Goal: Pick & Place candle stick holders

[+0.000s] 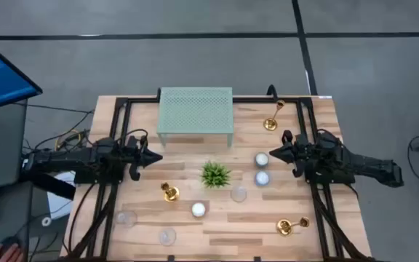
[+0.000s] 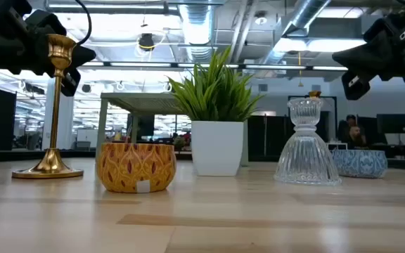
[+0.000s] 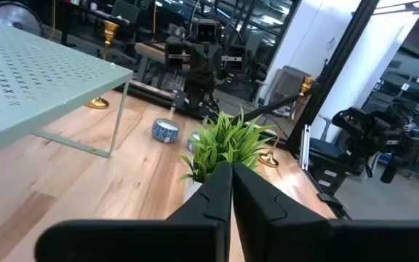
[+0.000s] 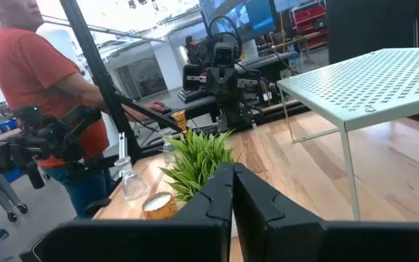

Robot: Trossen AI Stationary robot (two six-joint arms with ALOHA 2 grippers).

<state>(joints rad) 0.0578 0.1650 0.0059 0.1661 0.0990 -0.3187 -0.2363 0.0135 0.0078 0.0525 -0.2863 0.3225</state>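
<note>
Three gold candlesticks on the table, and nobody is holding any of them. One point(image 1: 169, 192) stands upright just left of the plant point(image 1: 215, 175), stem vertical, cup on top. The second point(image 1: 271, 119) sits at about one o'clock from the plant, right of the green mesh shelf point(image 1: 195, 110), and seems to stand on its base. The third point(image 1: 291, 226) stands upright near the front right edge.

The left gripper point(image 1: 153, 156) hovers left of the plant, arm stretched level, fingers pressed together, the nearest candlestick at roughly five o'clock from its tip. The right gripper point(image 1: 275, 153) mirrors it, pointing inward, fingers closed on nothing, candlesticks well apart from it at twelve and six o'clock.
</note>
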